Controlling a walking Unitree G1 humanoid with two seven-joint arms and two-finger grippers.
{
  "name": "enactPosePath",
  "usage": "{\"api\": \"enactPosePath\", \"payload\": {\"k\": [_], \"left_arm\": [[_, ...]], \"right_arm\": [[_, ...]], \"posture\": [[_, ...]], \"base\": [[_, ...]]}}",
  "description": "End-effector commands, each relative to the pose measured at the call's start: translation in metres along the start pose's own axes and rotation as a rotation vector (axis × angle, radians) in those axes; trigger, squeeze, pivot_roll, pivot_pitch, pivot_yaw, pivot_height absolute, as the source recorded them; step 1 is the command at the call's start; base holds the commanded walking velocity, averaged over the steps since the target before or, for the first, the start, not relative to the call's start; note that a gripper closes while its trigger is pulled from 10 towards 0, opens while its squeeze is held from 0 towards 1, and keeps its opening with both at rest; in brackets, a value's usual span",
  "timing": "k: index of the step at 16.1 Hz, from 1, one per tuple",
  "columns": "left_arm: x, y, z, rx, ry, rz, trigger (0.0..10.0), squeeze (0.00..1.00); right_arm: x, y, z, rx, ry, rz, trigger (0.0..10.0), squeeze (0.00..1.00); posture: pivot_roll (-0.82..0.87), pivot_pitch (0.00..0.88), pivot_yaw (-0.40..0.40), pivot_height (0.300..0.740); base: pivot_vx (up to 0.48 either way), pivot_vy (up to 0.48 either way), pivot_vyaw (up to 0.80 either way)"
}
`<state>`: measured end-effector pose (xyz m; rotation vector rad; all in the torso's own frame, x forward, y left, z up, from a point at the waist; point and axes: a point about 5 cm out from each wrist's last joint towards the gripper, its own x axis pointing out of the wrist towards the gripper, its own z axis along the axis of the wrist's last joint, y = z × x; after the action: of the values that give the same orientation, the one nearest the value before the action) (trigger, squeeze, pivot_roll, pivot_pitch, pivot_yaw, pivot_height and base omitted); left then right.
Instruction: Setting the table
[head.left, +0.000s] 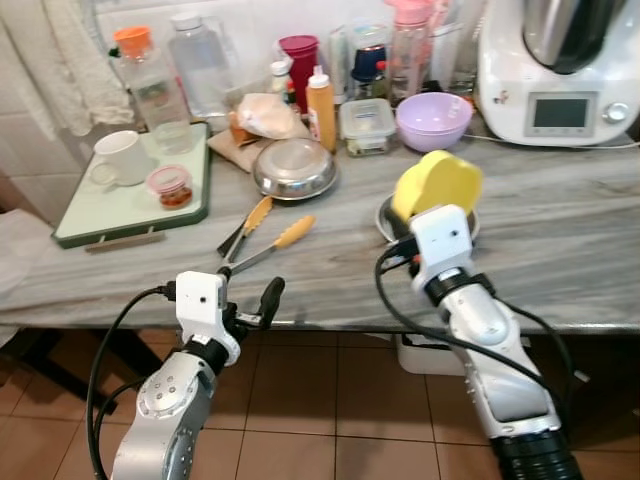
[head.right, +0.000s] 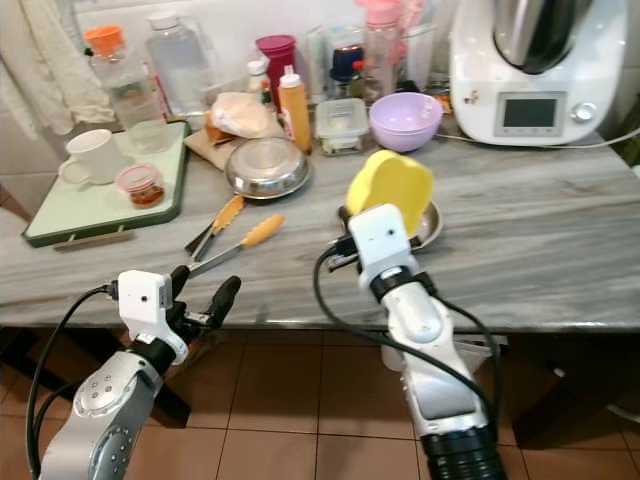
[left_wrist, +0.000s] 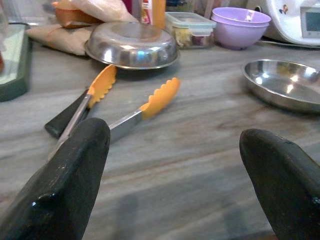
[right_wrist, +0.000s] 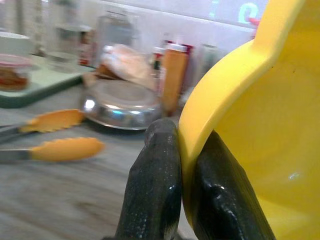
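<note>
My right gripper (right_wrist: 186, 197) pinching the yellow bowl (head.left: 437, 184) above the steel plate (left_wrist: 283, 84), my left gripper (left_wrist: 175, 175) spread wide near the tongs (head.left: 262, 232)

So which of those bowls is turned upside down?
The steel bowl beside the orange-tipped tongs: its dome faces up. The lilac bowl sits upright; the yellow bowl is tilted in the right gripper.

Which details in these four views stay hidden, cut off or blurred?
- Steel dish: left eye view, mostly behind the right pincer and its yellow bowl.
- Mixer: top cut by the frame.
- Jars behind the orange bottle: blurred in the right wrist view.
</note>
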<state>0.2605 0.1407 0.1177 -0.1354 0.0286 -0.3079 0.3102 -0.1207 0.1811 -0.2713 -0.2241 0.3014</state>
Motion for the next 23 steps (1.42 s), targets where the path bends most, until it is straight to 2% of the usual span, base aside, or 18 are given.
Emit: {"api": "enactPosePath", "payload": {"k": [1, 4, 8, 10, 16, 23], "left_arm": [[-0.002, -0.001, 0.006, 0.000, -0.020, -0.016, 10.0, 0.00], [-0.010, -0.006, 0.006, -0.030, 0.000, -0.067, 10.0, 0.00], [-0.029, -0.024, 0.008, -0.057, 0.063, -0.281, 10.0, 0.00], [-0.036, -0.025, 0.013, -0.056, 0.086, -0.349, 10.0, 0.00], [-0.031, -0.028, 0.020, -0.043, 0.082, -0.369, 10.0, 0.00], [-0.035, -0.032, 0.020, -0.050, 0.111, -0.376, 10.0, 0.00]], "right_arm": [[0.003, -0.005, 0.006, -0.015, -0.024, -0.017, 10.0, 0.00], [0.003, -0.016, 0.000, -0.037, 0.006, -0.039, 10.0, 0.00], [0.006, -0.027, -0.005, -0.058, 0.024, -0.036, 10.0, 0.00], [0.009, -0.032, -0.003, -0.076, 0.018, -0.033, 10.0, 0.00], [0.021, -0.047, -0.009, -0.111, 0.010, -0.046, 10.0, 0.00], [0.029, -0.033, -0.031, -0.130, 0.001, 0.033, 10.0, 0.00]], "posture": [[-0.27, 0.105, 0.118, 0.740], [-0.27, 0.127, 0.124, 0.740], [-0.26, 0.169, 0.129, 0.740], [-0.25, 0.195, 0.134, 0.740], [-0.25, 0.200, 0.141, 0.740], [-0.21, 0.215, 0.172, 0.740]], "base": [[0.000, 0.000, 0.00], [0.000, 0.000, 0.00], [0.000, 0.000, 0.00], [0.000, 0.000, 0.00], [0.000, 0.000, 0.00], [0.000, 0.000, 0.00]]}}
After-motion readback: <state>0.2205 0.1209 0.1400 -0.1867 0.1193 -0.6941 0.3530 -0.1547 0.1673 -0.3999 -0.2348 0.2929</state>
